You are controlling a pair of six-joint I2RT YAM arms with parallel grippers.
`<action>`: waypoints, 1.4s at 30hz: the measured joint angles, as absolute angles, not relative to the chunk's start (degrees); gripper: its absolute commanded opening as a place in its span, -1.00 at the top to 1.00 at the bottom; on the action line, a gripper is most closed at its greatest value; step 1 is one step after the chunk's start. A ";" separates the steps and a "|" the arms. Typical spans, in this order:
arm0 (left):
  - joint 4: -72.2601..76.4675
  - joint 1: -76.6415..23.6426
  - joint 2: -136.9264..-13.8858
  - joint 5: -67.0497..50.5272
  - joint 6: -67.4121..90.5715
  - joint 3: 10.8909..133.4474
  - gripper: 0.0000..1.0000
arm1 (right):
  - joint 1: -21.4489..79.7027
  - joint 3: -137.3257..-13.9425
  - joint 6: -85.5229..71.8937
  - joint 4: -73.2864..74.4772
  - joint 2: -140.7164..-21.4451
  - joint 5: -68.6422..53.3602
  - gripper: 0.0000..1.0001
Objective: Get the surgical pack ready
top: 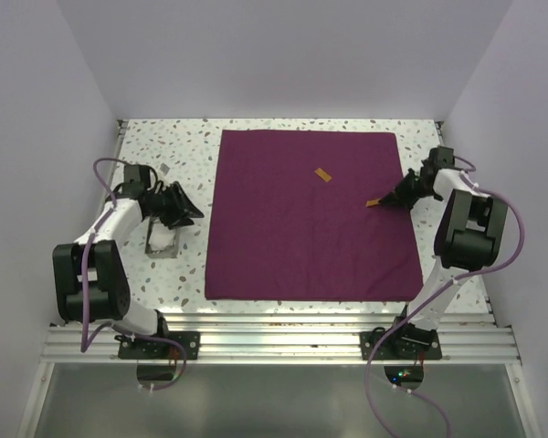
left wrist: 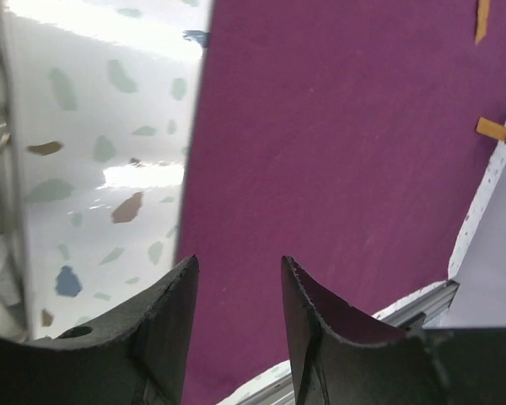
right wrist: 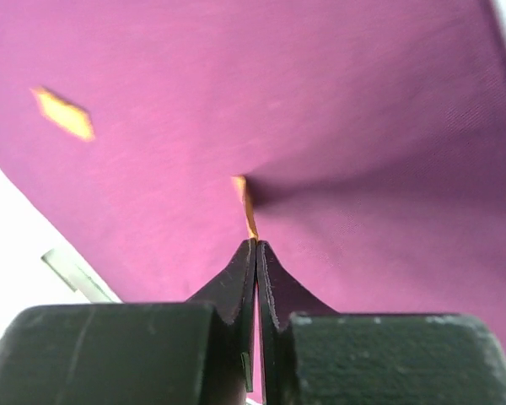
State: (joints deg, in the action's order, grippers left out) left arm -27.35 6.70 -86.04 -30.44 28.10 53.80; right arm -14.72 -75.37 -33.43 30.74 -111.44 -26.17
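At right on the maroon cloth [top: 310, 237], your R gripper [right wrist: 255, 244] pinches an orange strip [right wrist: 247, 209]; L gripper [left wrist: 238, 267] sits open off its left edge.

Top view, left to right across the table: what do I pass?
Tray → cloth, and on it loose strip → pinched strip → right gripper, jaws shut.

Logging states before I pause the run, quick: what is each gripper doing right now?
Left gripper: open, nothing between its fingers.
Right gripper: closed, pinching the end of an orange strip.
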 measured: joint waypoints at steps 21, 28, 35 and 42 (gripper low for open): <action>0.95 -7.40 -81.49 -62.13 31.29 53.49 -0.66 | 26.04 -79.83 -19.44 41.15 -101.54 -51.86 1.00; -0.12 -15.09 -79.35 -67.48 28.82 50.59 -0.66 | 29.50 -79.66 -17.06 42.57 -98.06 -60.25 1.00; -1.72 -20.45 -78.87 -67.66 27.86 48.84 -0.47 | 31.73 -79.68 -17.04 42.02 -97.86 -64.27 1.00; -1.08 -21.37 -78.87 -70.39 28.21 48.05 0.20 | 31.75 -79.72 -17.74 40.82 -97.86 -64.23 1.00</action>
